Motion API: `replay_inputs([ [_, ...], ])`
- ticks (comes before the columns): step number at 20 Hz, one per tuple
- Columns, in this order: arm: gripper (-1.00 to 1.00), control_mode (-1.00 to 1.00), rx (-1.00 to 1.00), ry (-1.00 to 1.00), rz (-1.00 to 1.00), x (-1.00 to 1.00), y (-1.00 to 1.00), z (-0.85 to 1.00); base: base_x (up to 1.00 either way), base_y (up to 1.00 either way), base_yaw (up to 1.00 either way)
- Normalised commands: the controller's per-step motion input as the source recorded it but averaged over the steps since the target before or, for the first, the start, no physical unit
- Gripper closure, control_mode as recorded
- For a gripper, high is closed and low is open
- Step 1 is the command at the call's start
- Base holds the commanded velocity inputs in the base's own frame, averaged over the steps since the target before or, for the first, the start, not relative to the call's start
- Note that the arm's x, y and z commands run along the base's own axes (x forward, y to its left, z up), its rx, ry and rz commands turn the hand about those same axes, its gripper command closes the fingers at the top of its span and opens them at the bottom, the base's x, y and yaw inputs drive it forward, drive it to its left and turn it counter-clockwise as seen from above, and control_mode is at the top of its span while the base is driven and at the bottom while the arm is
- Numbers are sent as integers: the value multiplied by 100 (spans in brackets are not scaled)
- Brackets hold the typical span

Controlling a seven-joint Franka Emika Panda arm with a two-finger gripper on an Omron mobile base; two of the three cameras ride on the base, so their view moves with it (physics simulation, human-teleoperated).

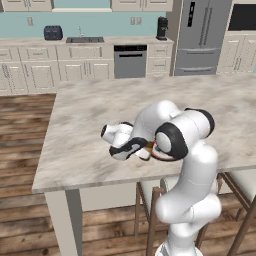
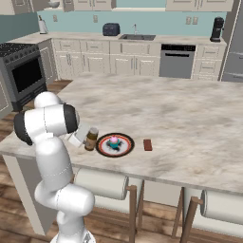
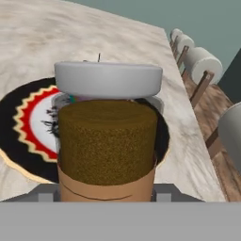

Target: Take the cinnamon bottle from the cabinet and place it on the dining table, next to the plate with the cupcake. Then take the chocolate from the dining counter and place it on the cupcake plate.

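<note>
The cinnamon bottle (image 2: 91, 138), a brown jar with a grey lid, is held tilted low over the dining table (image 2: 190, 109) just left of the red-rimmed plate (image 2: 102, 147). My gripper (image 2: 84, 138) is shut on the bottle from the left. In the hand view the bottle (image 3: 107, 141) sits between the fingers, with the plate (image 3: 28, 117) behind it. The pink cupcake (image 2: 114, 141) sits on the plate. The chocolate (image 2: 147, 144) lies flat on the marble a little right of the plate. In the left base view the arm hides most of the plate, and the gripper (image 1: 142, 150) is low over the table (image 1: 90, 115).
Stools (image 2: 102, 182) (image 2: 223, 206) stand under the table's near edge, also seen as stools (image 3: 202, 61) in the hand view. An oven (image 2: 23, 76) stands at the left. The wall counter with a sink (image 2: 137, 37) and a fridge (image 1: 202, 35) lie beyond the table.
</note>
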Motion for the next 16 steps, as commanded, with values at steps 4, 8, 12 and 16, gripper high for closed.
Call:
replay_inputs([
  [4,100,-100,-12,-14,-7,3,19,-14,0,0,0],
  [8,100,-100,-11,-21,-3,9,42,-17,0,0,0],
  [12,100,-100,-8,-18,-2,19,40,-41,0,0,0],
  [16,100,-100,-2,-17,-4,13,16,-44,0,0,0],
])
